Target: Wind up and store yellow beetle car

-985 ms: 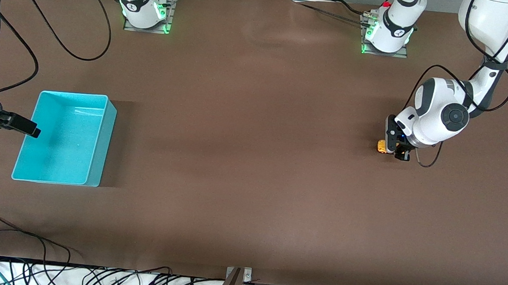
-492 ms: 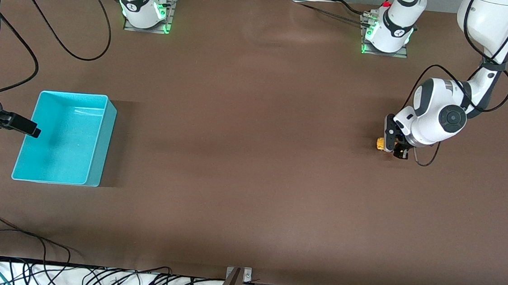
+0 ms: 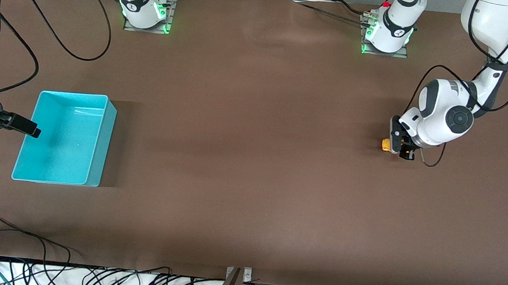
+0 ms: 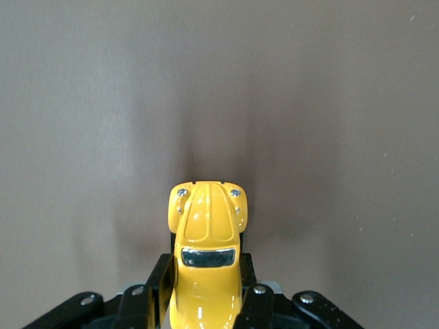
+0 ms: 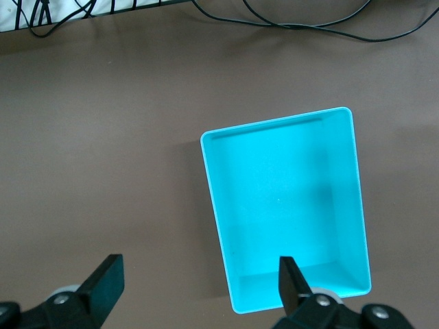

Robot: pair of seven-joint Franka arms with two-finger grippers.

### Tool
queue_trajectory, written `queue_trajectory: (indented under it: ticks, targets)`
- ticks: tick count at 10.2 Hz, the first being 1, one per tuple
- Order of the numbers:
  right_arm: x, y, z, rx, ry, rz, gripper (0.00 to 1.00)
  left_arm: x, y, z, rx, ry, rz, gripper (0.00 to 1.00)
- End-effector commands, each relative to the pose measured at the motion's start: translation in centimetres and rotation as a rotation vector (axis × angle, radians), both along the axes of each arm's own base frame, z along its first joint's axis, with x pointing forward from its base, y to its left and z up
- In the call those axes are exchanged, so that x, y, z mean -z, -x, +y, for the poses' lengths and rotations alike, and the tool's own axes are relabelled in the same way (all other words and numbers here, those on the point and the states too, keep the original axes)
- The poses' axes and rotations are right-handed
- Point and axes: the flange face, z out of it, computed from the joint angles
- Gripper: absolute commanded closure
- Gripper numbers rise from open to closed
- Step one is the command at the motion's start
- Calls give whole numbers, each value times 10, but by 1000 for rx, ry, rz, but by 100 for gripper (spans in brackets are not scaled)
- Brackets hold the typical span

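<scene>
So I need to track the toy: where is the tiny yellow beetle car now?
The tiny yellow beetle car is clamped in the left gripper, low on the brown table near the left arm's end.

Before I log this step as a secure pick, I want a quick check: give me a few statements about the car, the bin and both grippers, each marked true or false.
1. The left gripper is shut on the yellow beetle car. True.
2. The car already lies in the cyan bin. False: it is at the left arm's end of the table, and the bin stands at the right arm's end.
3. The right gripper is open and holds nothing. True.
4. The bin holds a second toy. False: no toy shows inside it.
5. The right gripper waits over the middle of the table. False: it waits by the bin's edge.
</scene>
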Motion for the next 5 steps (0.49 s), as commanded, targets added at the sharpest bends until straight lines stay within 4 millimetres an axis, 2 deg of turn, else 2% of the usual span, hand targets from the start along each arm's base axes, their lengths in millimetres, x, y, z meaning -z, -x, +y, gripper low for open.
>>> queue_trajectory:
  ticks: [1, 3, 5]
  targets:
    - [0, 2, -2, 0, 0, 1, 0, 35, 4, 37, 47, -23, 22, 100]
    - [0, 2, -2, -2, -1, 2, 0, 35, 6, 55, 66, -21, 26, 100]
    - [0, 3, -3, 1, 0, 4, 0, 39, 10, 85, 68, -13, 34, 100]
